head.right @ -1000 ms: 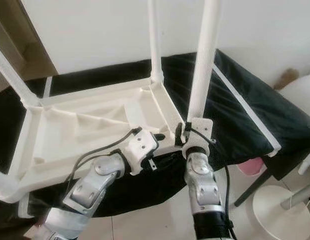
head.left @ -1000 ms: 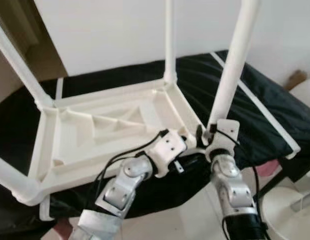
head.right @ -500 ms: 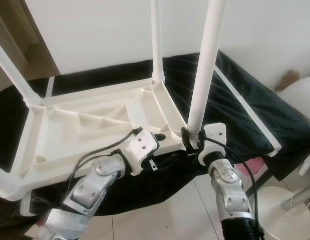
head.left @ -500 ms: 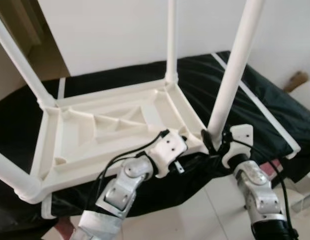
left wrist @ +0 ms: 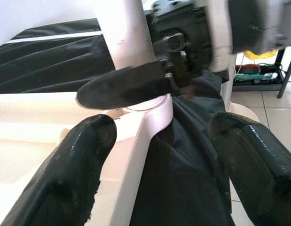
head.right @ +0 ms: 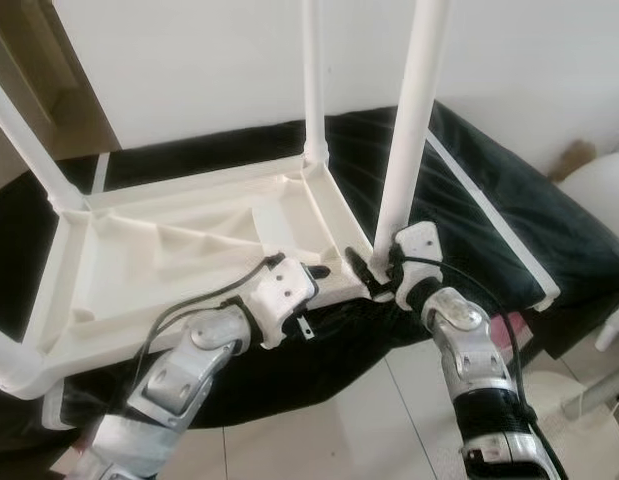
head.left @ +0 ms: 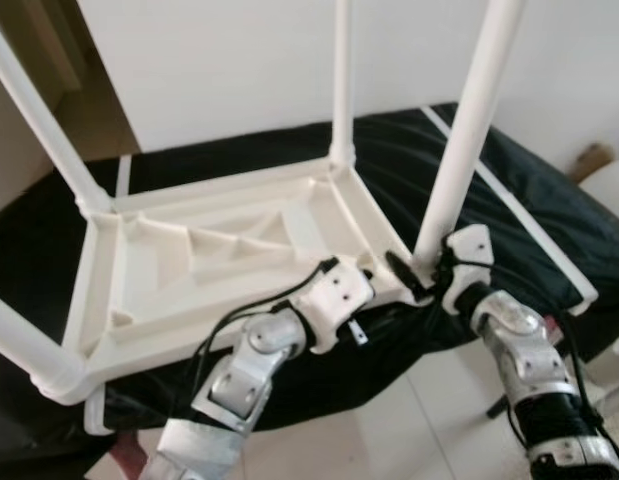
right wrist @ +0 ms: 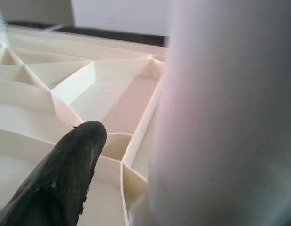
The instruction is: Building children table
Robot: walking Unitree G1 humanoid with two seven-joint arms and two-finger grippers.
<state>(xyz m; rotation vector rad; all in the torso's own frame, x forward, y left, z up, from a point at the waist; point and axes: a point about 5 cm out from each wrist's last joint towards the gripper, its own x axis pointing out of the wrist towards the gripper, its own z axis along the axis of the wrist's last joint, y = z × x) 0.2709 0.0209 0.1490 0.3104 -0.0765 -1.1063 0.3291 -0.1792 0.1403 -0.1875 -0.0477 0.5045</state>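
A white plastic children's table point(head.left: 374, 228) lies upside down on a black cloth, its legs pointing up. At the base of the near right leg point(head.left: 467, 130), my right gripper point(head.left: 421, 272) is open at the leg on the right side. One of its black fingers point(left wrist: 126, 87) crosses the leg's foot at the corner socket. My left gripper point(left wrist: 159, 127) stands open at the same near right corner, its fingers point(left wrist: 74, 179) wide apart on either side of the table's rim, close to the right gripper.
The black cloth point(head.left: 529, 200) covers a low bed-like surface that ends just before me. Other legs rise at the far right point(head.left: 340, 80), far left point(head.left: 39, 120) and near left point(head.left: 19, 345). A white round object point(head.right: 599, 190) and tiled floor point(head.right: 359, 430) lie to the right.
My right arm has swung from in front of the near right leg round to its right side, the gripper staying at the leg's base. The left arm has stayed put.
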